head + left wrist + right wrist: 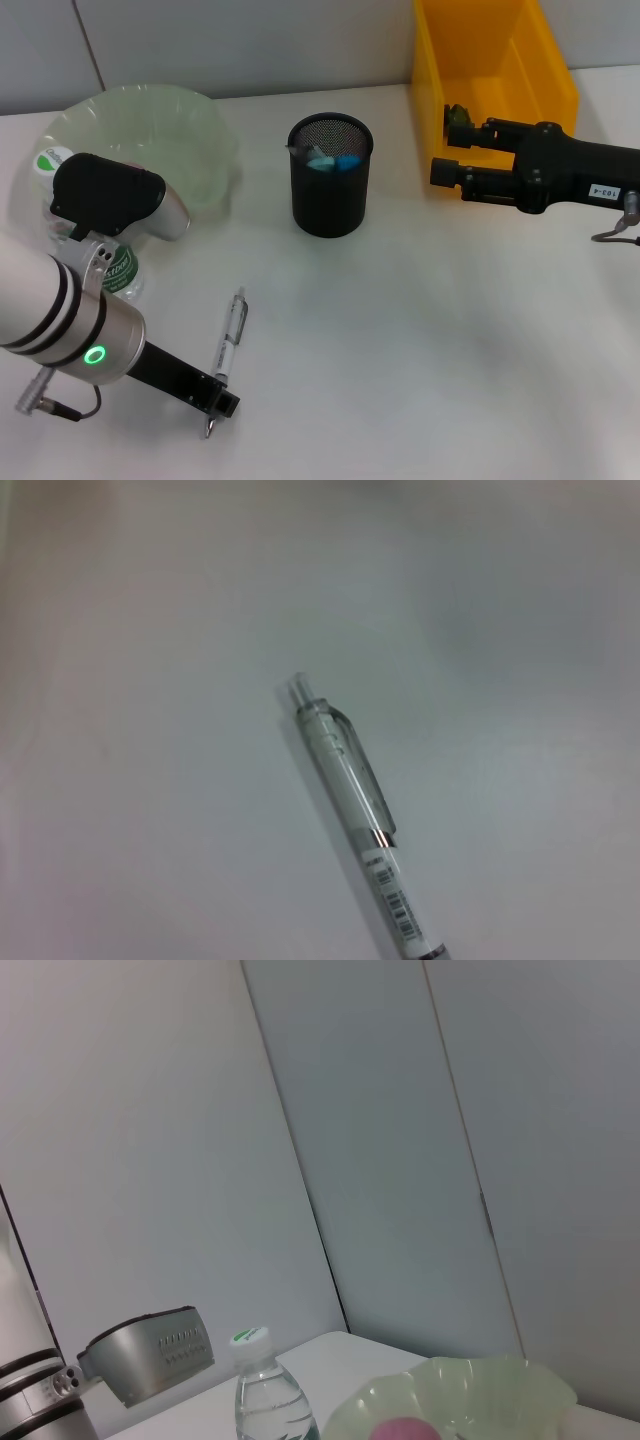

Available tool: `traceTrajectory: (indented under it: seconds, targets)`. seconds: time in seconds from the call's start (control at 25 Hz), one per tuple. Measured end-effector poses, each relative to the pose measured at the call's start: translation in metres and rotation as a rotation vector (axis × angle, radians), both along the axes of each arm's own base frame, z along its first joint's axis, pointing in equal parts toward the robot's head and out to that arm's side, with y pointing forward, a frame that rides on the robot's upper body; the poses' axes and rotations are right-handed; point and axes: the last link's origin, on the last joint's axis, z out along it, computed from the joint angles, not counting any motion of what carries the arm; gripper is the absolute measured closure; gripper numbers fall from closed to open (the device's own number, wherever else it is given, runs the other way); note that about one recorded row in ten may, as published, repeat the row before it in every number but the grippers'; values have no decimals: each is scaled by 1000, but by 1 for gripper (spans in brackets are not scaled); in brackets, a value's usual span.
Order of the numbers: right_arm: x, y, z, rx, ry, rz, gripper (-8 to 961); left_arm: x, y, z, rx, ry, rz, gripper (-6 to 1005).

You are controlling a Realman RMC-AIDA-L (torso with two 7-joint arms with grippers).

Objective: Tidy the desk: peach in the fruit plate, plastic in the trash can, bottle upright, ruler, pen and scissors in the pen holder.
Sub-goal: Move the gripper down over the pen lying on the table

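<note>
The left claw (218, 400) sits low over the near part of the white surface (420, 330), its tip right at the lower end of the pen (229, 338), which lies flat and points away from the robot; whether the fingers are spread or pressed together around the pen, I cannot tell. The left wrist view shows the pen (357, 806) alone on bare surface, clip end toward open room on all sides. Behind the left arm the bottle (75, 215) stands upright with its green-and-white cap, just in front of the pale green fruit plate (150, 125); in the right wrist view a pink peach (405, 1430) lies inside the plate (500, 1390), beside the bottle (268, 1400). The black mesh pen holder (330, 175) stands near the middle toward the back, with blue handles showing inside, well apart from the pen. The right claw (452, 142) hangs spread at the near edge of the yellow trash can (490, 60), pinching nothing. A wide bare stretch lies between the pen and the holder
</note>
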Motion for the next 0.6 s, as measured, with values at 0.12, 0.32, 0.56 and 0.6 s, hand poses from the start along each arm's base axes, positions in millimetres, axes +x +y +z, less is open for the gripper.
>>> traceTrajectory:
  seconds: [0.12,0.32,0.56,0.6]
  targets:
    - [0,0,1,0,0,1,233,0,0,-1,0,1,-2,619]
    - [0,0,2,3,4,2,233,-1,-1,-3,-4,10,-7,646]
    - [0,-1,7,11,22,5,234,-2,-2,-6,-16,39,-31,679]
    - [0,-1,7,12,24,4,234,-2,-2,-6,-15,41,-31,685]
